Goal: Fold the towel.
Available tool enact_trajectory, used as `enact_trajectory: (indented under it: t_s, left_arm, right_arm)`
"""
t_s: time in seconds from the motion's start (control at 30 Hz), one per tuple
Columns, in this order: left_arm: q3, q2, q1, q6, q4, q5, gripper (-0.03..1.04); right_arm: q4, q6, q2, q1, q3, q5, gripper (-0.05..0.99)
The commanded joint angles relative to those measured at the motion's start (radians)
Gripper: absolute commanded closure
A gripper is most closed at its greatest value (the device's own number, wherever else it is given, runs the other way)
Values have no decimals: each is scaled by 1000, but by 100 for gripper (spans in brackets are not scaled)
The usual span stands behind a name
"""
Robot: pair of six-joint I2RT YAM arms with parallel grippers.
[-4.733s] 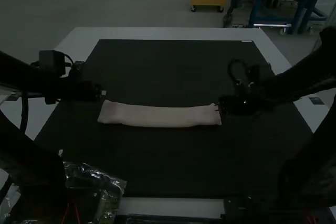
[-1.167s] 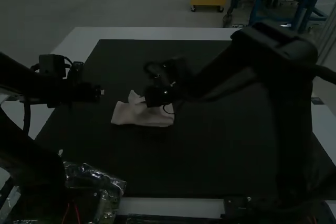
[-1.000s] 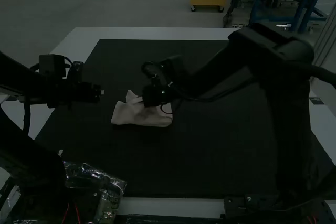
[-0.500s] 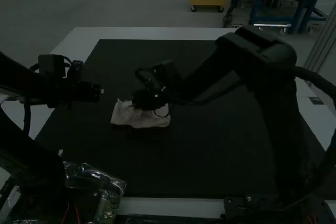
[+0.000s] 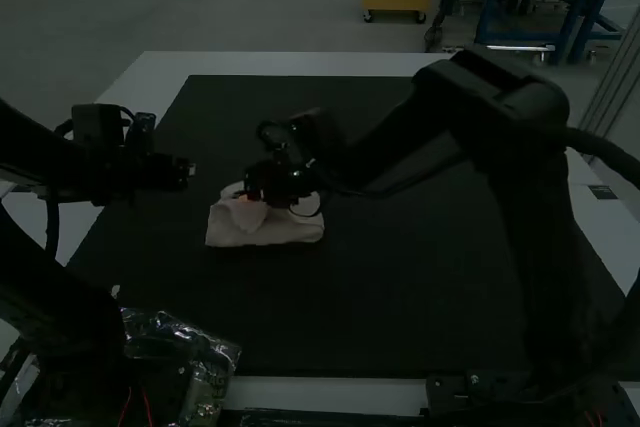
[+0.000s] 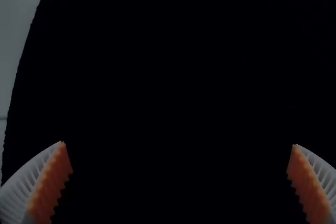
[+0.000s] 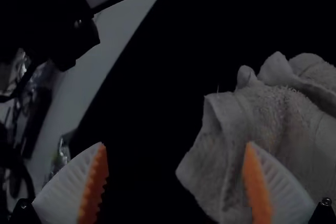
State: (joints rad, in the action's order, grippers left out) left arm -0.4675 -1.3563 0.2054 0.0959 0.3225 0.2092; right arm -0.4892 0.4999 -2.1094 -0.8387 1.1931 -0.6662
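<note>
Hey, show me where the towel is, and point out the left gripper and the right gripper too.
Towel (image 5: 262,233): high view, on its near part.
Left gripper (image 6: 179,144): left wrist view, midway between its fingertips.
Right gripper (image 7: 176,144): right wrist view, midway between its fingertips.

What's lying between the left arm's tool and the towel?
Only a bare stretch of the black mat lies between the left tool and the towel, as the high view shows.
</note>
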Motion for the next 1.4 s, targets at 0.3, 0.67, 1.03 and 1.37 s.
enact_trajectory:
  t_s: [0.3,0.67,1.03,1.37]
  left_arm:
    - [10,2,11,-5,3,-14,4]
    - [9,0,9,-5,10,-22,4]
    - [10,0,8,-5,13,-22,4]
    - [9,-3,6,-5,16,-22,4]
  right_arm:
    - [52,-179,134,67,14,76,36]
    - [233,-537,207,-33,-44,278,36]
    - [253,-584,238,-91,-101,312,37]
    - [189,-589,187,-96,-127,338,40]
